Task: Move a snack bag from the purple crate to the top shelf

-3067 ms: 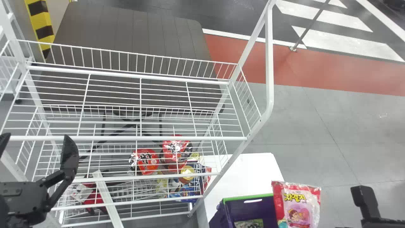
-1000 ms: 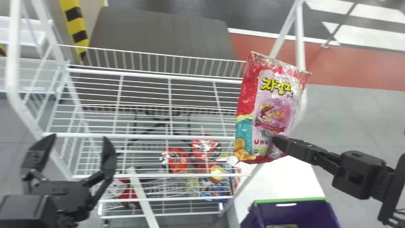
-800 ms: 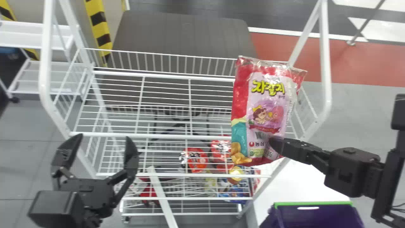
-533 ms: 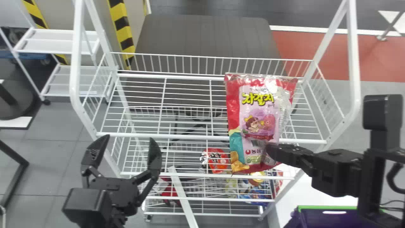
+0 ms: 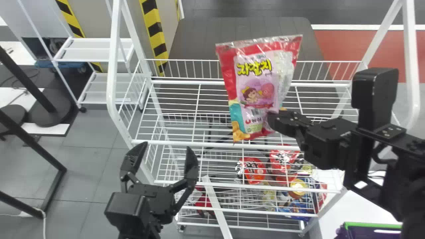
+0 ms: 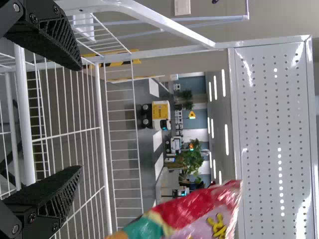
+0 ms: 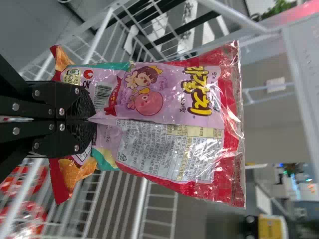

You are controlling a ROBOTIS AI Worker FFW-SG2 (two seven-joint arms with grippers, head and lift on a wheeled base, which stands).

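Note:
My right gripper (image 5: 274,121) is shut on the lower part of the pink and red snack bag (image 5: 255,86), which hangs upright in front of the top shelf (image 5: 179,109) of the white wire rack. In the right wrist view the right gripper (image 7: 88,119) pinches the bag (image 7: 164,119), whose film folds at the fingertips. At the rack's front left my left gripper (image 5: 166,154) stands open and holds nothing; in the left wrist view the left gripper (image 6: 79,117) has its fingers wide apart, with the bag (image 6: 189,214) beyond. A corner of the purple crate (image 5: 368,230) shows at lower right.
Red packages (image 5: 252,169) and other snacks lie on the lower shelf. White rack posts (image 5: 114,66) rise at both sides, and a slanted white bar (image 5: 217,202) stands at the front. The crate is on a white table (image 5: 358,205). Black frames (image 5: 30,139) stand at far left.
The right gripper has carried the bag from beside the crate up and leftward to the rack. The head view has swung left, so the rack sits farther right in it. The left gripper stays open.

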